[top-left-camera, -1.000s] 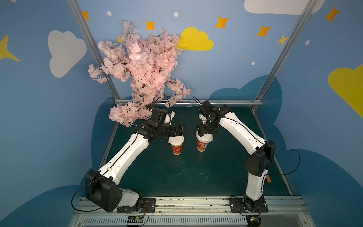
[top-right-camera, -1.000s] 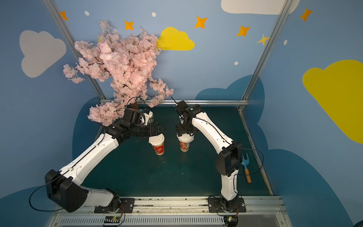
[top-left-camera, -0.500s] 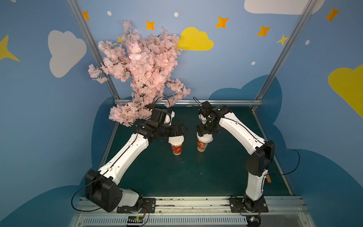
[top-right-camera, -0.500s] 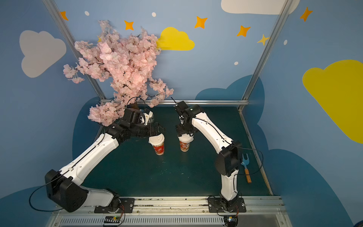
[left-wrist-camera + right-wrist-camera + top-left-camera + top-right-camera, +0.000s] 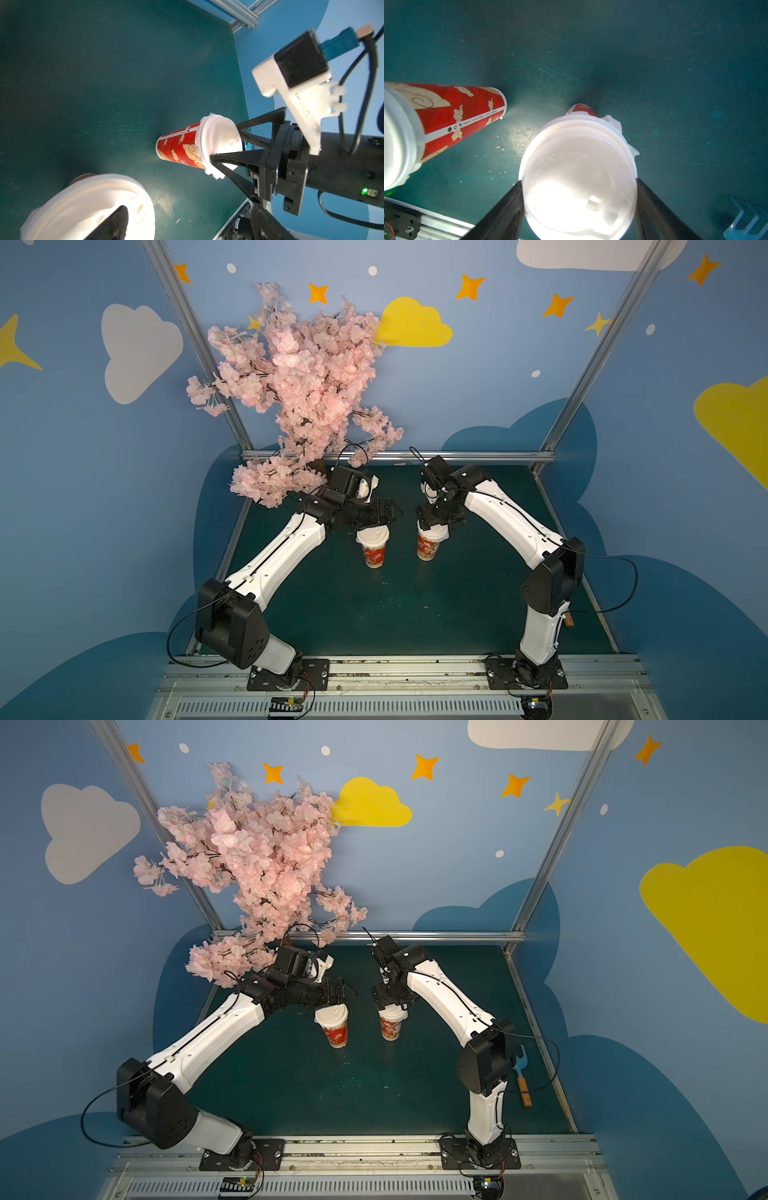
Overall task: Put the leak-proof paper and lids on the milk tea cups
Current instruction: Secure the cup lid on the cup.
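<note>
Two red-and-white milk tea cups stand side by side mid-table, the left cup (image 5: 374,556) (image 5: 336,1033) and the right cup (image 5: 428,549) (image 5: 390,1029). Each carries a white domed lid. Crinkled leak-proof paper (image 5: 216,175) (image 5: 612,121) sticks out under the right cup's lid. My right gripper (image 5: 578,182) (image 5: 434,526) straddles that lid (image 5: 579,166), a finger touching each side. My left gripper (image 5: 189,209) (image 5: 384,516) hovers open over the left cup's lid (image 5: 89,207), which lies under one finger (image 5: 112,224).
A pink blossom tree (image 5: 299,385) overhangs the back left corner, close to my left arm. A blue fork with an orange handle (image 5: 521,1077) lies by the right table edge. The metal rail (image 5: 374,668) runs along the front.
The left gripper's fingers stand slightly closer together above the left cup's lid. The right arm and both cups have not moved.
</note>
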Robot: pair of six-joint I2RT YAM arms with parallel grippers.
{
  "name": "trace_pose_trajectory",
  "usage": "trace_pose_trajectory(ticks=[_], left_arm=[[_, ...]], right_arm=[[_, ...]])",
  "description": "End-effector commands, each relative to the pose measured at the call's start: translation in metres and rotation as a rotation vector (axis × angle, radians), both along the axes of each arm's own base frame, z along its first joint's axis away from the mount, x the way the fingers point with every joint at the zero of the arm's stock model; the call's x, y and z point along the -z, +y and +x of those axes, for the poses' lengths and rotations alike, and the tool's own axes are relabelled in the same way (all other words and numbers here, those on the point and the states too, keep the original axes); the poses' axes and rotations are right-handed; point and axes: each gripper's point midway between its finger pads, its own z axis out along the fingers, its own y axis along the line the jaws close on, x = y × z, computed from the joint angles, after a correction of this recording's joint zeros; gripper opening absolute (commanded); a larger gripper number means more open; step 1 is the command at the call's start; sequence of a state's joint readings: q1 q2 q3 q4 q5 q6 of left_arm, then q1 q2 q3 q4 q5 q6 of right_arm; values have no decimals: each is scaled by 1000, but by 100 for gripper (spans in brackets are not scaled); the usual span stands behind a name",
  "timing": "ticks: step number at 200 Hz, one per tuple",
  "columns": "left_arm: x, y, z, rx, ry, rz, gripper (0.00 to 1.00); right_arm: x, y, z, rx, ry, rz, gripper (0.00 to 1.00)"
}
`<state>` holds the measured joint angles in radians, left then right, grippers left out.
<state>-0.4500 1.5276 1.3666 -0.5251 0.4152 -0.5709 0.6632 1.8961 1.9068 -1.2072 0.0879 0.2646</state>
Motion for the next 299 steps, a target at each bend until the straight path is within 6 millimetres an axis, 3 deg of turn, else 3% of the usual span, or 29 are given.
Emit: trace_pose_trajectory(ticks=[1, 82, 171, 299], left_arm=[[-11, -20, 7, 52, -3, -61, 85], [8, -62, 38, 142, 75, -126, 54], [44, -88, 36, 242, 195, -163, 56], [65, -107, 28, 313, 233, -118, 56]], right_arm=[[12, -4, -5, 5, 33, -15, 79], [11, -3, -5, 9, 29, -1, 79], [14, -4, -5, 11, 32, -2, 78], [15, -5, -5, 15, 34, 0, 79]])
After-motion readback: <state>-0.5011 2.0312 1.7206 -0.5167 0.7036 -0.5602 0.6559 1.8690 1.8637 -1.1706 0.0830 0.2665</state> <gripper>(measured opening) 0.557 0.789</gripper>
